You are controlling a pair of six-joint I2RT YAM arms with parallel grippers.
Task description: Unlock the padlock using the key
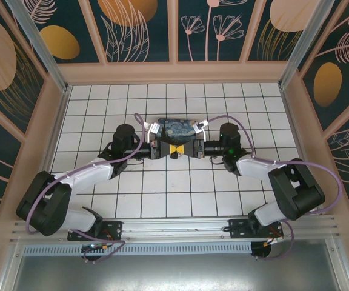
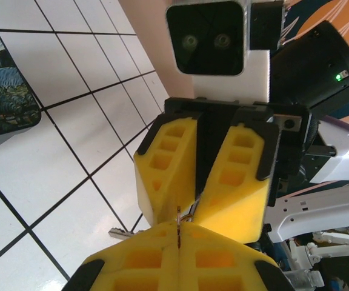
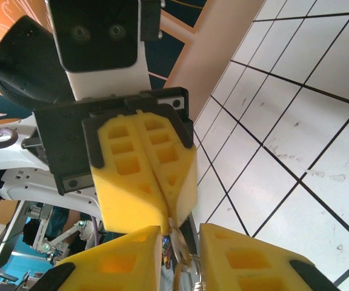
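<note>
The key is, I judge, this metal scrap clamped in my left gripper (image 2: 179, 236), yellow fingers pressed together. It reaches between the right gripper (image 3: 179, 250), fingers parted, mid-tabletop before the blue painted box (image 1: 176, 126). An off-centre squeeze could twist it free. Its long axis seems to run gripper to gripper; I can't tell which end leads.

left end effector (image 1: 169, 149) meets right end effector (image 1: 182, 149) just before the box (image 1: 174, 128).

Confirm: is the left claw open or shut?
Shut. The left claw presses its yellow fingers together on a thin metal edge; the key, I judge.
</note>
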